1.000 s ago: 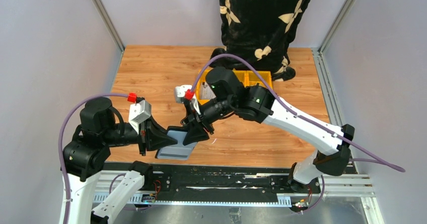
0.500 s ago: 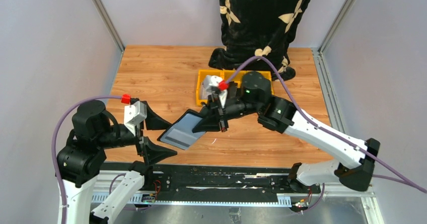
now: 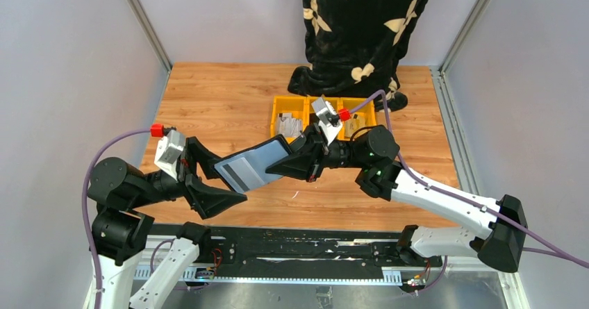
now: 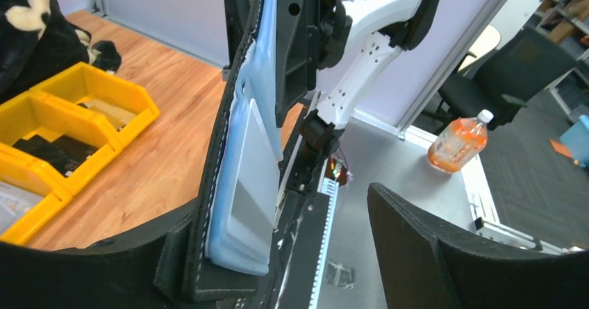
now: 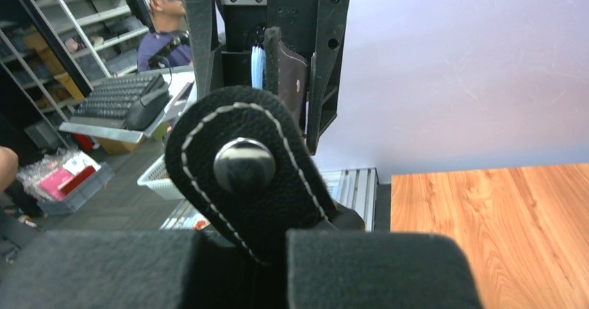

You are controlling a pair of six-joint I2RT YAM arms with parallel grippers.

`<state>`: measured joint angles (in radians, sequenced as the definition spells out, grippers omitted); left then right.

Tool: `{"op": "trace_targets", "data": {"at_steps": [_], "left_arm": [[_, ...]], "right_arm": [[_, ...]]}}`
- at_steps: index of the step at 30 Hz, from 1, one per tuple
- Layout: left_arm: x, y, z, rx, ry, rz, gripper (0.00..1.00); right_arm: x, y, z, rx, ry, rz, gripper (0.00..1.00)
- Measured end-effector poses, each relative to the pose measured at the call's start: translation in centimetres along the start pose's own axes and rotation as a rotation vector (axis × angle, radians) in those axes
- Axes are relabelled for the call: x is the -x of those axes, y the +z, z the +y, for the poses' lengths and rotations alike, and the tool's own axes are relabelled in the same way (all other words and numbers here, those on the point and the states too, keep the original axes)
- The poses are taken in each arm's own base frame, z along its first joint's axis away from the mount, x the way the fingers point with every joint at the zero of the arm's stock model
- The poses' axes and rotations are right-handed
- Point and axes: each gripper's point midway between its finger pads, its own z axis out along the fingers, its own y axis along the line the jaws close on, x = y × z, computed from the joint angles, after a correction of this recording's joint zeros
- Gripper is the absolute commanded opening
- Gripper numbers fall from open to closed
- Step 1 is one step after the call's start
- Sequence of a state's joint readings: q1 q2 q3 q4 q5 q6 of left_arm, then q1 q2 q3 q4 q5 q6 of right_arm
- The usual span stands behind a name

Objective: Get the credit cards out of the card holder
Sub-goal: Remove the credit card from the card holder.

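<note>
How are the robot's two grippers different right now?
The right gripper is shut on the card holder; the left gripper stands open. The right gripper holds it up in the air; the left gripper only has its jaws apart around the other end. Both are black and point toward each other.

Light fell evenly from above in the top view, bright and sharp, leaving only soft, faint shadows on the wooden table (image 3: 208, 94). In the left wrist view the near dark fingers (image 4: 444, 253) were underexposed and slightly soft. In the right wrist view the card holder (image 5: 278, 198) showed a small highlight on its metal snap, and the pads (image 5: 375, 271) along the bottom edge were blurred.
</note>
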<state>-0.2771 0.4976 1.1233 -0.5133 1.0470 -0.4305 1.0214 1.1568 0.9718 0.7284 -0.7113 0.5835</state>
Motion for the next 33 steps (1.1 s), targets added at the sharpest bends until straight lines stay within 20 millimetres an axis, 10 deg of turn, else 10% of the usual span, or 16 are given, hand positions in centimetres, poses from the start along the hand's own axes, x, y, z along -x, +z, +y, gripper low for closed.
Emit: {"op": "trace_targets", "data": {"at_steps": [15,22,28,33], "left_arm": [[1.3,0.6,1.7,0.067,-0.064,-0.069,0.01],[0.7,1.0,3.3,0.113,-0.087,-0.019,0.00],[-1.7,0.9,8.1,0.286,-0.133,0.150,0.00],[-5.6,0.3,11.4,0.386,-0.216,0.320,0.00]], "right_arm": [[0.7,0.6,0.4,-0.019,0.030,-0.185,0.06],[0.0,0.1,-1.5,-0.113,0.077,-0.186,0.51],[1.6,-4.4,-6.3,-0.429,0.108,-0.193,0.56],[2.6,-5.4,-6.5,-0.504,0.116,-0.174,0.56]]}}
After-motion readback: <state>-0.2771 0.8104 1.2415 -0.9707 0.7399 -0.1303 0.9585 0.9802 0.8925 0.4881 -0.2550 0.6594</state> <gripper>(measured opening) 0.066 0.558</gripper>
